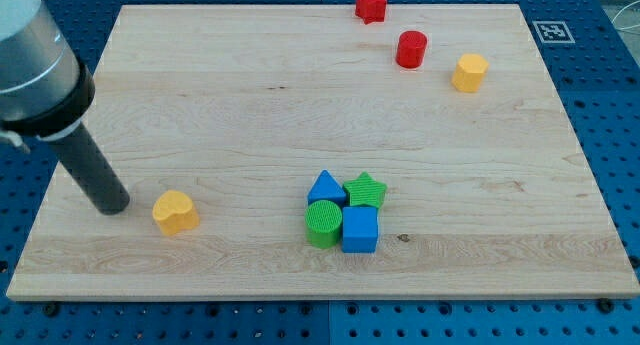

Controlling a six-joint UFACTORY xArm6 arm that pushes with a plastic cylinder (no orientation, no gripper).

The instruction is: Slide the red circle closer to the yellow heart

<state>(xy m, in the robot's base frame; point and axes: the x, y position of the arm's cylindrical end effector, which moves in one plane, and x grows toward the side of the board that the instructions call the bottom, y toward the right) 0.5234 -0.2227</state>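
Note:
The red circle (411, 49) stands near the view's top right on the wooden board. The yellow heart (176, 212) lies at the lower left, far from the circle. My tip (111, 206) rests on the board just to the left of the yellow heart, a small gap between them, and far from the red circle.
A red star (371, 4) sits at the top edge. A yellow hexagon (469, 73) lies right of the red circle. A cluster sits at lower middle: blue triangle (325, 188), green star (366, 192), green circle (323, 224), blue cube (360, 230). The board (250, 115) lies on a blue pegboard.

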